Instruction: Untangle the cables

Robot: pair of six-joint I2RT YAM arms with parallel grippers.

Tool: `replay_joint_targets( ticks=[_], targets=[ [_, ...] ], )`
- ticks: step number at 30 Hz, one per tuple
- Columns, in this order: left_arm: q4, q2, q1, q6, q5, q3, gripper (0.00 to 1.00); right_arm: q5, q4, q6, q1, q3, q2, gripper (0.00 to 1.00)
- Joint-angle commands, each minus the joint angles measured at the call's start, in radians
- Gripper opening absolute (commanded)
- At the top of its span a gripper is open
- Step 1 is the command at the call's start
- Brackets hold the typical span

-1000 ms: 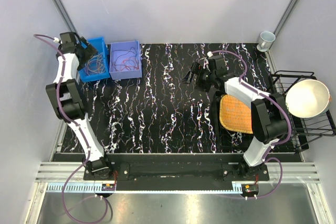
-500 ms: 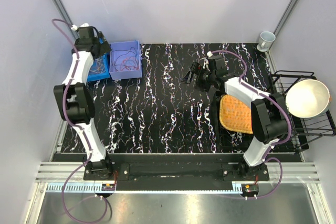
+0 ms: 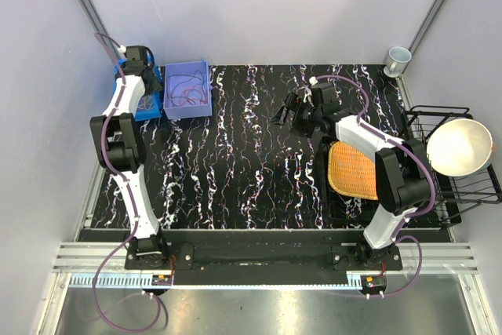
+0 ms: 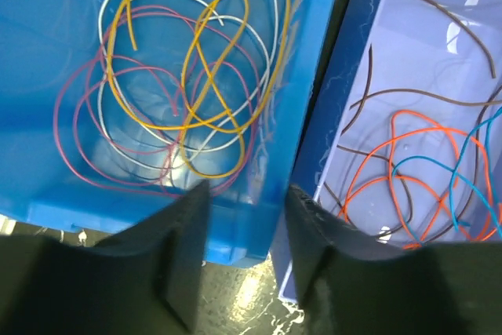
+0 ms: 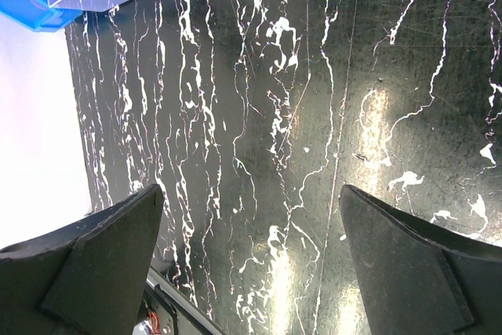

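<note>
Step in hand, judged from the left wrist view: fingers closing on the wall of the bright blue plastic bin (image 4: 157, 84) near its corner, the loose coil of yellow, white and pink wires (image 4: 172, 76) lying inside. Just right of the blue bin, touching or nearly so: a paler lavender-blue plastic bin (image 4: 423, 100) with brown, orange and light-blue wires (image 4: 423, 170) looped over one another. Both bundles overlapping in loops, none laid out singly; equally fitting a sorting well along or one barely under way, so no telling how far along.

Next move, as a guess: a grip on the blue bin's wall, then turning and shifting the bin.

Left gripper (image 4: 239, 260) closing on the near wall of the blue bin, fingers apart with a narrow gap, holding nothing. Left arm stretched to the far left corner of the black marbled table (image 3: 235, 162), bent steeply at the elbow above the blue bin.

Right gripper (image 5: 251, 264) far right of the blue bin, over bare tabletop, fingers spread wide and empty, wrist tilted down.
</note>
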Motion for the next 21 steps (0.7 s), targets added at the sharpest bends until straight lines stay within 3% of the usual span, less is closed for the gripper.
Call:
replay_joint_targets(
  ticks=[1, 4, 7, 10, 21],
  targets=[
    [0.008, -0.010, 0.002, 0.030, -0.021, 0.049, 0.28, -0.029, 0.033, 0.006, 0.001, 0.004, -0.014, 1.00],
    [0.006, -0.032, 0.001, 0.041, -0.012, 0.025, 0.15, -0.026, 0.034, 0.003, 0.001, 0.003, -0.016, 1.00],
    [0.011, -0.058, -0.004, 0.042, -0.014, -0.023, 0.14, -0.032, 0.036, 0.006, 0.002, 0.009, -0.008, 1.00],
    [0.021, -0.079, -0.017, 0.050, -0.004, -0.063, 0.04, -0.041, 0.036, 0.009, 0.002, 0.007, -0.006, 0.99],
    [0.055, -0.098, -0.094, 0.240, 0.083, -0.118, 0.05, -0.038, 0.036, 0.004, 0.001, 0.001, -0.025, 1.00]
  ],
)
